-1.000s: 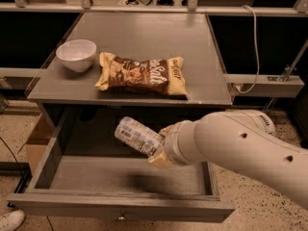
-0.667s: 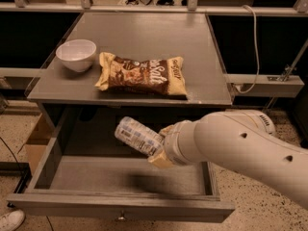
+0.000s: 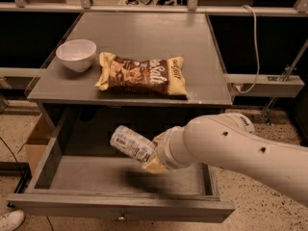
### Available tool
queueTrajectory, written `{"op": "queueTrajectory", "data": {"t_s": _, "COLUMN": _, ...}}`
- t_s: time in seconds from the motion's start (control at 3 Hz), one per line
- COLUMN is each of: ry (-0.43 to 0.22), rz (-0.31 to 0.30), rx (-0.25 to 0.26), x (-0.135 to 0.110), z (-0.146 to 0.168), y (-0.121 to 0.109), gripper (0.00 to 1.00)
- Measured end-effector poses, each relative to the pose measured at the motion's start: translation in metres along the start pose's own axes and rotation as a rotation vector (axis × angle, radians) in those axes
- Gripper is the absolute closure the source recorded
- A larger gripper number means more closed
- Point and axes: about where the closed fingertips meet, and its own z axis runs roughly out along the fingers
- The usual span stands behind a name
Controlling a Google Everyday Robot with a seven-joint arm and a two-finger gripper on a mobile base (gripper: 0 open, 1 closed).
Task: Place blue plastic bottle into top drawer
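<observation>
Grey table (image 3: 154, 32): white bowl (image 3: 76, 55) at left, brown-yellow chip bag (image 3: 142, 74) beside it (my gripper (image 3: 150, 161) hangs below the front edge).

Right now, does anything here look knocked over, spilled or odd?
Nothing spilled or broken. The blue plastic bottle hangs tilted sideways, clamped in the gripper over the open top drawer. The chip bag lies flat and the white bowl sits upright on the grey table.

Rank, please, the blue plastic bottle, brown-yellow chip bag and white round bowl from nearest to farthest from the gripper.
1. Blue plastic bottle: in the gripper, over the top drawer.
2. Brown-yellow chip bag: table centre.
3. White round bowl: table's left.
</observation>
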Motion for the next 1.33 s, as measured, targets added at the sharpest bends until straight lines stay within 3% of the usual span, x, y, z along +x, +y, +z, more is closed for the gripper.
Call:
{"op": "queueTrajectory", "data": {"t_s": 0.33, "ry": 0.004, "rz": 0.015, "rx": -0.036, "x": 0.006, "z": 0.018, "y": 0.006, "gripper": 1.00}}
{"op": "queueTrajectory", "data": {"t_s": 0.67, "ry": 0.004, "rz": 0.015, "rx": -0.036, "x": 0.006, "z": 0.018, "y": 0.006, "gripper": 1.00}}
{"op": "queueTrajectory", "data": {"t_s": 1.33, "ry": 0.036, "rz": 0.001, "rx": -0.102, "x": 0.007, "z": 0.071, "y": 0.005, "gripper": 1.00}}
